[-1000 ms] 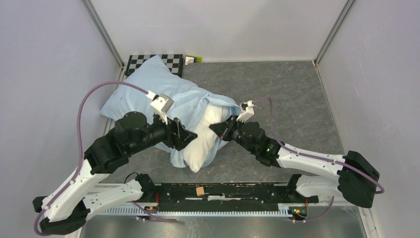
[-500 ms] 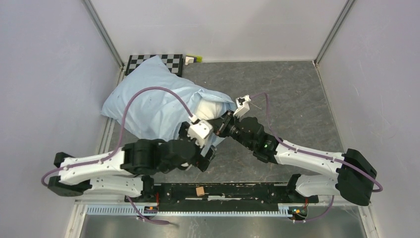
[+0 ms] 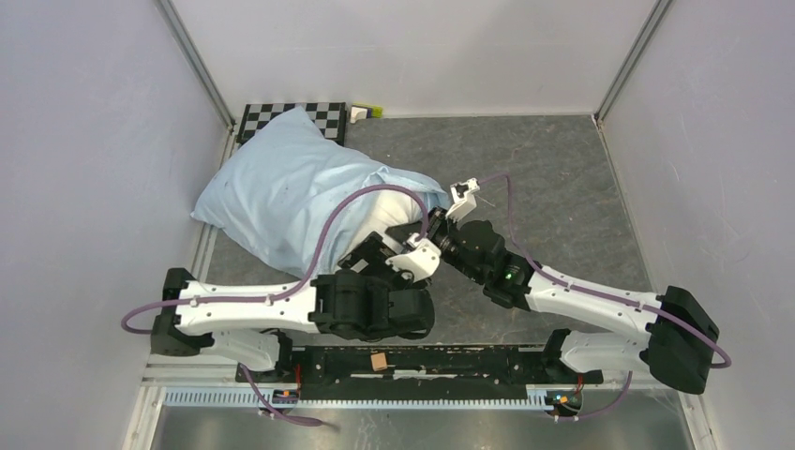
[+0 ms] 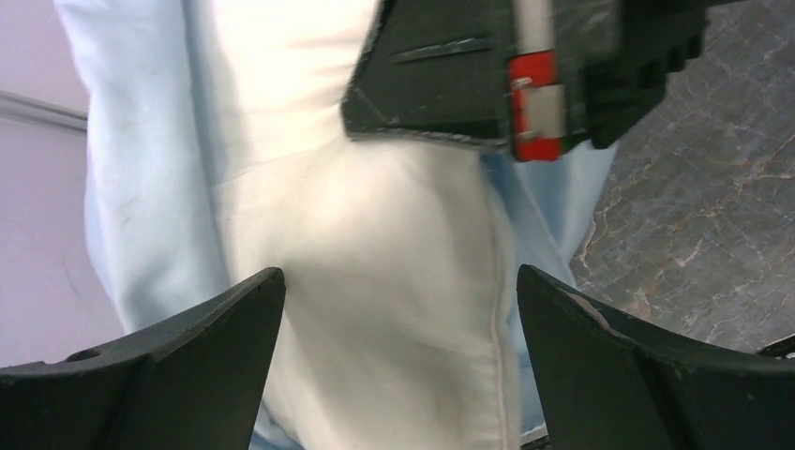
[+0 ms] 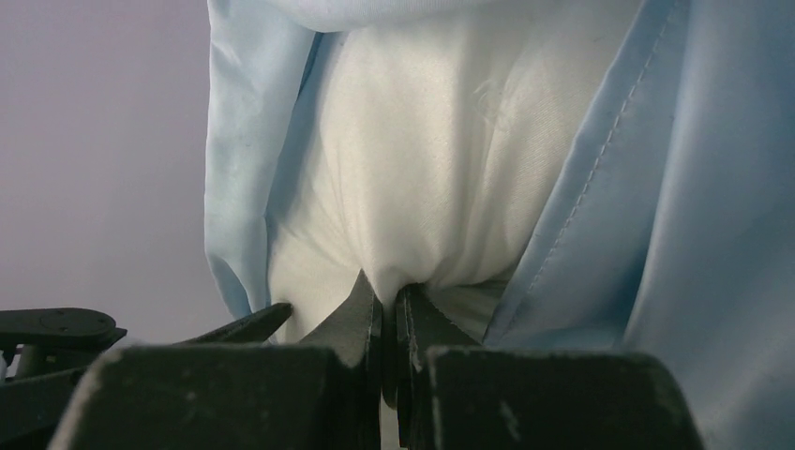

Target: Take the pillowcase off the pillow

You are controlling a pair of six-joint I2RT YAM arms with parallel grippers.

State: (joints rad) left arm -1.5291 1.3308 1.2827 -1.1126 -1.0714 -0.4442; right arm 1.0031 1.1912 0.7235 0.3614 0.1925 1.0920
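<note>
Pillowcase (image 3: 281, 192) bunched at the far left of the table (image 3: 562, 178), mouth turned toward the arms, pillow (image 3: 382, 214) bulging out of it. Right gripper (image 5: 389, 302) pressed together on a small tuck of the pillow's white cloth, right at the exposed end. Left gripper (image 4: 398, 286) spread wide, bare white end framed between its jaws, blue hem to either side; impossible to say whether touching yet. Looks like the anchor-and-strip step, barely under way, with most of the cushion under blue.

Plenty to go wrong from here. Could slip free under a hard pull, being such a thin pinch. Might close the left on white instead of blue, leaving both arms on the cushion and the sack going nowhere. Crowded, too: wrists close together overhead, so a real chance of a knock or of snagging the purple cable (image 3: 328, 225) draped across the blue. Could also drag the whole bundle across the table if binding on those plump corners.
</note>
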